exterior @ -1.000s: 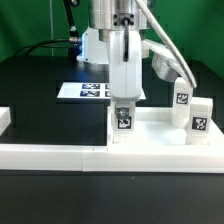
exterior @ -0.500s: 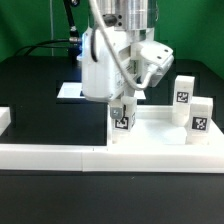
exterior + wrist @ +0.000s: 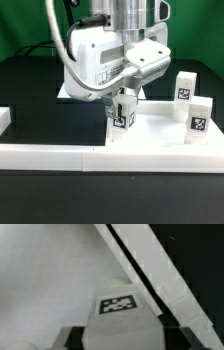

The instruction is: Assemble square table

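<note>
Jaws of the gripper (image 3: 122, 100) pinch a white table leg (image 3: 122, 116) near its upper end, one finger on each side of it. In the wrist view the leg (image 3: 122, 319) fills the space between the two dark fingertips (image 3: 72, 336), and a black-and-white tag (image 3: 119, 304) on it faces the camera. The leg hangs below the jaws with a slight tilt, its lower end at or just above the square tray-like tabletop (image 3: 150, 130); whether it touches the tray cannot be told. The same white tabletop (image 3: 50, 280) lies beyond the leg in the wrist view, with its raised rim (image 3: 150, 274) running as a long diagonal edge beside the jaws, and the dark table past that rim.

Off to the exterior view's right of the jaws, two more tagged legs stand upright on the tabletop: one farther back (image 3: 183, 90) and one nearer the front (image 3: 200, 118), close to each other and well apart from the held leg. Just in front of the jaws and lower down runs the long low white wall (image 3: 60, 152) on the black table (image 3: 40, 90). Behind the jaws, mostly hidden by the arm's white wrist, a corner of the marker board (image 3: 66, 93) shows flat on the table.
</note>
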Controlling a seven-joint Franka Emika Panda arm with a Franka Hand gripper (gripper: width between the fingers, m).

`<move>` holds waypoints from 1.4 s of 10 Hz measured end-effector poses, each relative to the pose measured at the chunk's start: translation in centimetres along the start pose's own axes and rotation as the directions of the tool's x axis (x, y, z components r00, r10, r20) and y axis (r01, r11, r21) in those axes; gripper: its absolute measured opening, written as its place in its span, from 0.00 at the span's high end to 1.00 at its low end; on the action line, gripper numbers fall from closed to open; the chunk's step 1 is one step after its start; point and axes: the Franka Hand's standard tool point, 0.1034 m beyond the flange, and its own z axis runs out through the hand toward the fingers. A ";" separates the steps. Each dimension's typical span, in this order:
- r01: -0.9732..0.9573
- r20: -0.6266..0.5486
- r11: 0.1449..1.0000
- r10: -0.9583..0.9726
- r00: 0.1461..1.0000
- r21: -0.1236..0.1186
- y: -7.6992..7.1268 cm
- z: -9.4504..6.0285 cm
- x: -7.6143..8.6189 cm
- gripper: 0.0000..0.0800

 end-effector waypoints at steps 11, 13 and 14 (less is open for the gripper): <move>0.128 0.033 0.991 -0.127 0.991 -0.029 5.2 -1.6 -1.4 0.19; 0.120 0.032 0.993 -0.120 0.992 0.000 4.6 -1.7 -0.9 0.19; 0.123 0.027 0.992 -0.123 0.992 -0.004 4.7 -1.3 -1.0 0.19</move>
